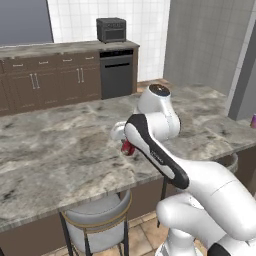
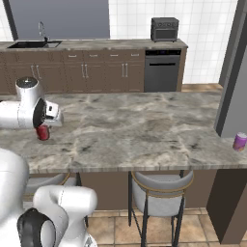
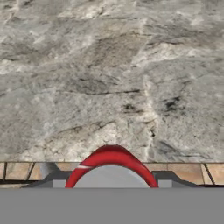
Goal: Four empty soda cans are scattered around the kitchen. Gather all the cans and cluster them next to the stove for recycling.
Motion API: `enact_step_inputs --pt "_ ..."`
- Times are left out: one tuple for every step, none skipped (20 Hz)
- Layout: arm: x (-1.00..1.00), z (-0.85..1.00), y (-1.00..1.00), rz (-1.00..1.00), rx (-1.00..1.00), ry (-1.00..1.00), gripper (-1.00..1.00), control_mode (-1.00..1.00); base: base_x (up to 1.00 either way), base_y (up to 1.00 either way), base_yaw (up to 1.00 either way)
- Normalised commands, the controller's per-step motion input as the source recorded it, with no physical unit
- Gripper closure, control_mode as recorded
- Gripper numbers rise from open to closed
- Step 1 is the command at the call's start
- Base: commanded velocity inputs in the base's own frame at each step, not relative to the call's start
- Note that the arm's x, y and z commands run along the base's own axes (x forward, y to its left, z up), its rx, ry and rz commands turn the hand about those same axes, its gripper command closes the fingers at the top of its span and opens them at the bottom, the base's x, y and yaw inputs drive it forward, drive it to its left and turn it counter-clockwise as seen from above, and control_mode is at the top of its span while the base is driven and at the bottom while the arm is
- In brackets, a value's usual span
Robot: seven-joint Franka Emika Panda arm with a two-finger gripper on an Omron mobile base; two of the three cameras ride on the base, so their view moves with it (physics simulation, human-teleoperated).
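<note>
My gripper (image 2: 44, 126) is shut on a red soda can (image 2: 43, 132), which it holds upright from above over the near left part of the marble island counter (image 2: 135, 130). In the left base view the red can (image 1: 128, 148) peeks out beside the forearm, under the gripper (image 1: 124, 141). In the hand view the red can's top (image 3: 111, 164) sits between the finger tips. A pink-purple soda can (image 2: 240, 142) stands at the island's far right end, far from the hand, also seen at the right edge as the pink-purple can (image 1: 253, 120). The stove is out of view.
Bar stools (image 2: 161, 193) stand under the island's front edge. The back counter holds a dark toaster oven (image 2: 164, 29), a sink (image 2: 34, 44) and a dark built-in appliance (image 2: 162, 71). A grey wall column (image 2: 234, 82) rises at the right.
</note>
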Motion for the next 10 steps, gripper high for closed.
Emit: enact_step_inputs --pt "-0.89 0.72 -0.07 -0.02 0.0 -0.03 1.0 -1.0 0.0 0.0 0.0" --pt "-0.81 0.63 -0.06 -0.04 0.0 0.0 1.0 -1.0 0.0 0.0 0.0" --pt "-0.73 0.59 -0.13 -0.04 0.0 0.0 1.0 -1.0 0.0 0.0 0.0" --pt "-0.76 0.58 -0.17 -0.06 0.0 0.0 1.0 -1.0 0.0 0.0 0.0" --pt "-0.8 0.59 -0.2 -0.07 0.0 0.0 1.0 -1.0 0.0 0.0 0.0" --pt "-0.84 0.58 -0.2 -0.07 0.0 0.0 1.0 -1.0 0.0 0.0 0.0" --pt "-0.86 0.57 -0.19 -0.07 0.0 0.0 1.0 -1.0 0.0 0.0 0.0" --pt "-0.83 0.59 -0.14 -0.09 0.0 0.0 1.0 -1.0 0.0 0.0 0.0" --pt "-0.78 0.56 -0.07 -0.1 0.0 0.0 1.0 -1.0 0.0 0.0 0.0" --pt "-0.66 0.55 -0.11 -0.1 0.0 0.08 1.0 -1.0 0.0 0.0 0.0"
